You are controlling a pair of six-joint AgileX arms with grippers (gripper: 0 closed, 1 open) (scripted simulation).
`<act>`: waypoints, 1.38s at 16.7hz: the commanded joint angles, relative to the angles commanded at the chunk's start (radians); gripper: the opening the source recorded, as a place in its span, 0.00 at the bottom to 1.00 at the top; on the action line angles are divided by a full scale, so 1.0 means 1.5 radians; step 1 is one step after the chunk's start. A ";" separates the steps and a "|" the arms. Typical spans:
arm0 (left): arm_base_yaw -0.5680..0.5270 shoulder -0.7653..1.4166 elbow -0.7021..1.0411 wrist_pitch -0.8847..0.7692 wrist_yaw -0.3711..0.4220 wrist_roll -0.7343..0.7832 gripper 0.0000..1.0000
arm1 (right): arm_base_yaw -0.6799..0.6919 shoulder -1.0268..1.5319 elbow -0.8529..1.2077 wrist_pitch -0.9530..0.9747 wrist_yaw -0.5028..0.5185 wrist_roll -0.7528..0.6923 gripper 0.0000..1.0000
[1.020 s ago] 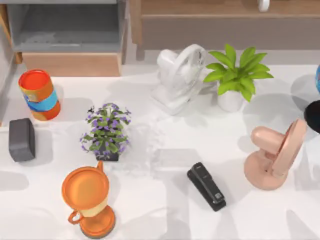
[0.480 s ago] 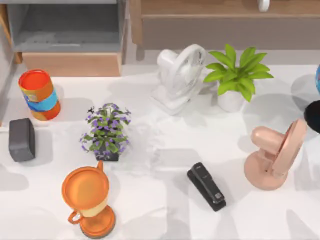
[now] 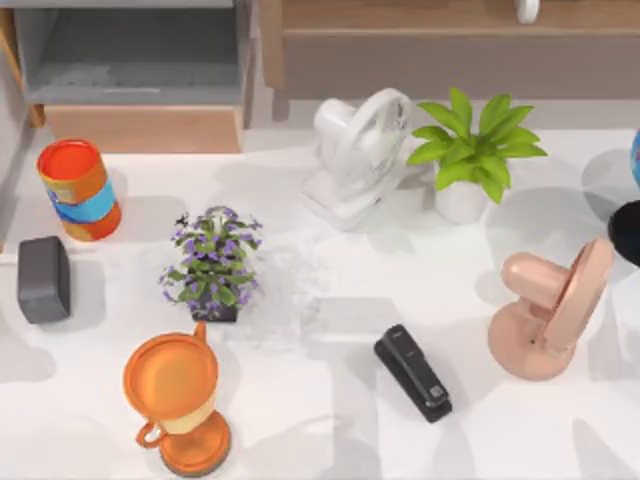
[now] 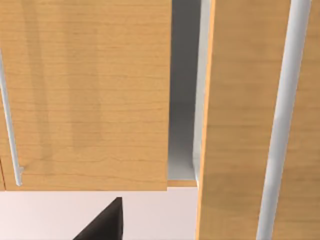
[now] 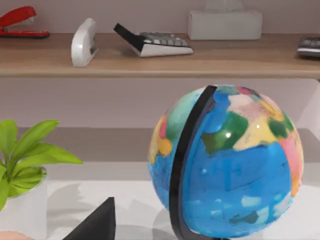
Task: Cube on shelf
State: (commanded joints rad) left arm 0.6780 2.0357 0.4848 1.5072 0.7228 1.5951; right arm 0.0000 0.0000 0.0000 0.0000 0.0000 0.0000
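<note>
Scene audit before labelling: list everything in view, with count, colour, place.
shelf: 1, light-brown board, back of table.
red stapler, white mouse, calculator, tissue box: 1 each, on shelf.
wooden box compartment: 1, grey inside, back left.
can: 1, orange with blue band, left.
dark grey block: 1, left edge.
purple flower pot: 1, centre-left.
orange cup: 1, front left.
white fan: 1, back centre.
green plant: 1, white pot, beside white fan.
black stapler: 1, front centre.
pink fan: 1, right.
globe: 1, mostly blue, right edge.
</note>
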 joint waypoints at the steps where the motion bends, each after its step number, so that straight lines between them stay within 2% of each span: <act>1: 0.000 0.000 0.000 0.000 0.000 0.000 1.00 | 0.000 0.000 0.000 0.000 0.000 0.000 1.00; 8: 0.031 -0.014 -0.040 0.024 0.032 0.002 1.00 | 0.000 0.000 0.000 0.000 0.000 0.000 1.00; 14: 0.037 -0.014 -0.028 0.007 0.026 -0.002 1.00 | 0.000 0.000 0.000 0.000 0.000 0.000 1.00; 18: 0.083 -0.027 0.045 -0.098 -0.015 -0.031 1.00 | 0.000 0.000 0.000 0.000 0.000 0.000 1.00; 23: 0.135 -0.041 0.224 -0.340 -0.102 -0.114 1.00 | 0.000 0.000 0.000 0.000 0.000 0.000 1.00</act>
State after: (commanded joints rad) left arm 0.8810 1.9746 0.8215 0.9967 0.5701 1.4248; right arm 0.0000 0.0000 0.0000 0.0000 0.0000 0.0000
